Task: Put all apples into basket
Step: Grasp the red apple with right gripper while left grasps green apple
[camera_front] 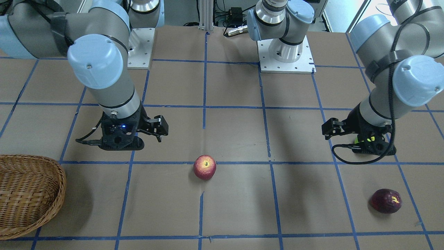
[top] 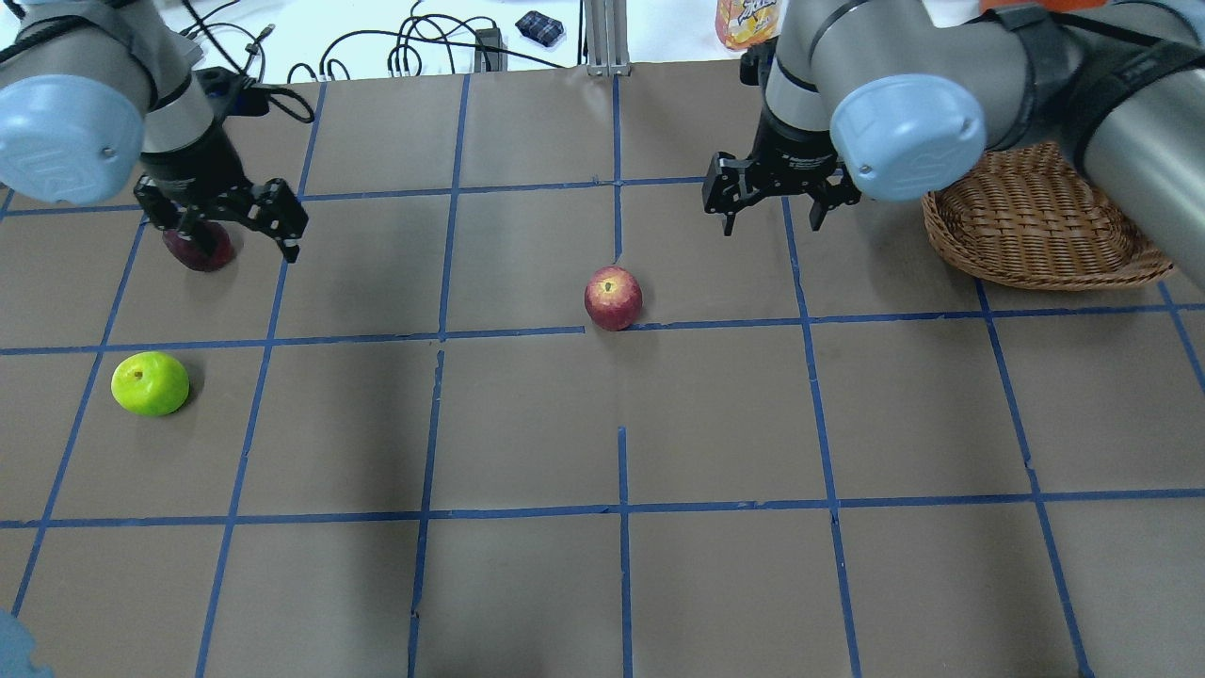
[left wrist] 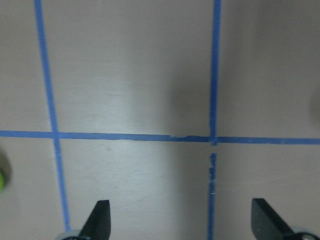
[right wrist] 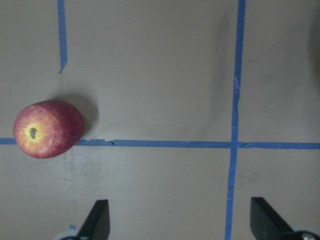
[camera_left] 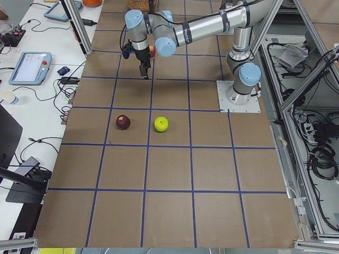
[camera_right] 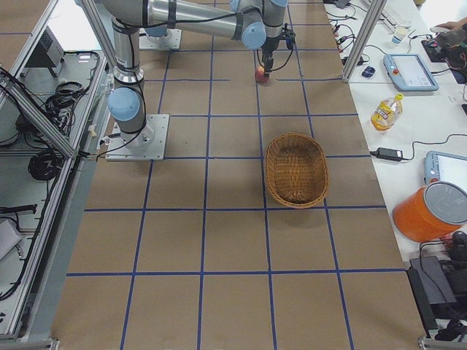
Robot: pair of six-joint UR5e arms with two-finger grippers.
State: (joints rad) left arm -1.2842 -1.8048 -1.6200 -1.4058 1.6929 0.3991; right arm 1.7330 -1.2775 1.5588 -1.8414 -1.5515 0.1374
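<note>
Overhead exterior: both jaws wide apart, empty; red apple (top: 613,298) central, unobstructed; basket (top: 1028,274) at right edge

Behind left gripper (top: 226,235), maroon apple (top: 196,252) half hidden; basket (camera_front: 31,189) cropped by edge.

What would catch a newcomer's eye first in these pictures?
The bright lime green round apple glows on the left of the brown table, with a red, yellow-blushed round apple at its centre. The light brown oval woven wicker basket sits empty at the right.
</note>
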